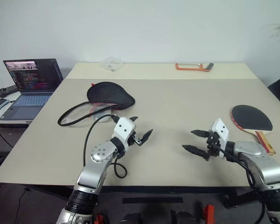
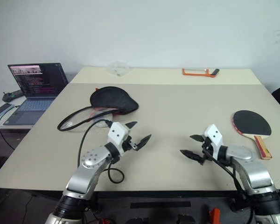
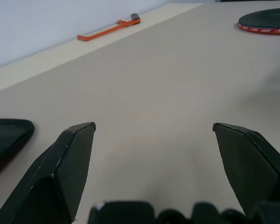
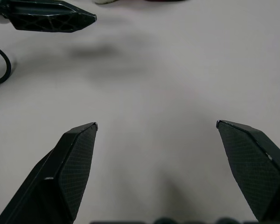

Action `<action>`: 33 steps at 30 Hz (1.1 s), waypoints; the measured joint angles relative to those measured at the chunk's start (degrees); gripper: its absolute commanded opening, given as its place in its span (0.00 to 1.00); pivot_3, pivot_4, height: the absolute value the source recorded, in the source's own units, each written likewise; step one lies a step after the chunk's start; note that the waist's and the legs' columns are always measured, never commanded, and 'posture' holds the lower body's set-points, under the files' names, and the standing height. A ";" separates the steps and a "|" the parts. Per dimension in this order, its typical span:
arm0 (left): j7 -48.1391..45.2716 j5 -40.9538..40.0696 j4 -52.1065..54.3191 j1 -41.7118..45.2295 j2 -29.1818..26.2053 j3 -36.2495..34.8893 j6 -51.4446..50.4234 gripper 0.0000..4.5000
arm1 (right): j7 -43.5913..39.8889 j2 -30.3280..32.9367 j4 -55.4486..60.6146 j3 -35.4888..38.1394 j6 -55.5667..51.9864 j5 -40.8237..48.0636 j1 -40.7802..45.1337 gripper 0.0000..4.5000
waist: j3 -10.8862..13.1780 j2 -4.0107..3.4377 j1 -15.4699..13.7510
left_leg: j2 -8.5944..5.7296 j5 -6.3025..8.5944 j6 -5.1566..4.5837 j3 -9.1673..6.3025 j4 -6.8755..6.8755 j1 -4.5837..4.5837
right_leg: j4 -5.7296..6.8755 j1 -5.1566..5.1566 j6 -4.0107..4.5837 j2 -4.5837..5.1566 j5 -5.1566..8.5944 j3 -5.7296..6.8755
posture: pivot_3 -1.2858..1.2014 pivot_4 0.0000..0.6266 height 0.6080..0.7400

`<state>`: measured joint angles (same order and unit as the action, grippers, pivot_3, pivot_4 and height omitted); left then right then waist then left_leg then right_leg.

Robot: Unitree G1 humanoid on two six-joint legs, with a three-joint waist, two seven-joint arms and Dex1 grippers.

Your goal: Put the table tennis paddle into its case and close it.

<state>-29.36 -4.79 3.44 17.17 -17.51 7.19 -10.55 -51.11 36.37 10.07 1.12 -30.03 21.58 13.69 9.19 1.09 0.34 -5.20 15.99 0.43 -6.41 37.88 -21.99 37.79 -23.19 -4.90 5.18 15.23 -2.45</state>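
Both my arms reach forward over the bench, my left gripper roughly level and angled right, my right gripper tipped slightly down and angled left, each with jaws spread wide and holding nothing. The paddle lies flat near the bench's right edge, just beyond my right arm, its handle in full view beside that wrist. The case lies unzipped beyond my left gripper, well apart from the paddle, its inside hard to make out.
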 measured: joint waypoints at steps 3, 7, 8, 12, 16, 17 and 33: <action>-0.04 0.23 -2.38 1.16 0.93 0.37 1.33 0.98 | 0.51 0.96 1.67 0.40 -0.68 0.00 -1.06 1.00 | -0.01 -0.01 -0.33 | -0.03 0.00 -0.01 -0.03 0.01 0.01 | 0.02 0.03 0.00 0.01 0.00 0.04 | 0.52 0.24 1.00; -0.31 -0.07 -6.81 3.61 2.54 0.43 3.83 0.98 | 2.55 1.11 3.59 0.43 -1.29 0.00 -2.08 1.00 | 0.02 0.04 -0.47 | -0.03 -0.01 0.01 -0.05 0.03 -0.03 | 0.03 0.01 -0.01 0.01 -0.01 0.06 | 0.52 0.24 1.00; -0.59 -0.77 -6.85 4.38 2.98 0.07 4.26 0.98 | 2.78 1.11 4.04 0.46 -1.75 0.09 -2.11 1.00 | 0.03 0.07 -0.48 | -0.03 -0.02 0.02 -0.05 0.03 -0.04 | 0.02 0.01 -0.02 0.01 -0.01 0.06 | 0.52 0.24 1.00; -3.53 -4.27 -5.05 8.61 1.24 -2.31 5.45 0.98 | 3.27 1.14 5.30 1.77 -2.93 1.82 -1.40 1.00 | 0.04 0.07 -0.19 | 0.00 -0.10 0.17 -0.02 0.00 -0.02 | 0.00 0.00 -0.01 0.00 -0.01 0.03 | 0.52 0.24 1.00; -4.58 -7.46 -2.43 8.37 -2.21 -7.03 4.58 0.98 | 2.60 1.24 5.10 1.88 -3.24 2.52 0.31 1.00 | 0.04 0.07 0.15 | 0.01 -0.10 0.17 0.00 -0.02 -0.01 | -0.02 -0.03 -0.01 -0.01 -0.01 0.02 | 0.52 0.24 1.00; -4.79 -7.81 -1.87 7.49 -3.03 -8.11 4.58 0.98 | 2.63 1.03 4.78 1.88 -3.38 2.65 1.23 1.00 | 0.04 0.07 0.16 | 0.00 -0.10 0.17 -0.01 -0.01 -0.01 | -0.02 -0.02 -0.01 -0.01 -0.01 0.02 | 0.52 0.24 1.00; 0.41 -9.11 5.32 -0.26 -2.27 -11.31 3.45 0.98 | 1.24 0.70 5.30 -0.76 -4.42 3.76 2.17 1.00 | 0.07 0.13 -0.52 | 0.00 -0.10 0.17 -0.04 0.00 -0.05 | -0.07 0.00 -0.01 0.01 -0.01 0.06 | 0.52 0.24 1.00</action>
<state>-28.95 -13.90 8.76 16.91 -19.78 -4.12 -7.10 -49.88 37.07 15.37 0.36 -34.45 25.34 15.86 9.26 1.22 -0.18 -5.20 15.89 0.60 -6.45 37.88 -22.04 37.72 -23.19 -4.91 5.19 15.22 -2.40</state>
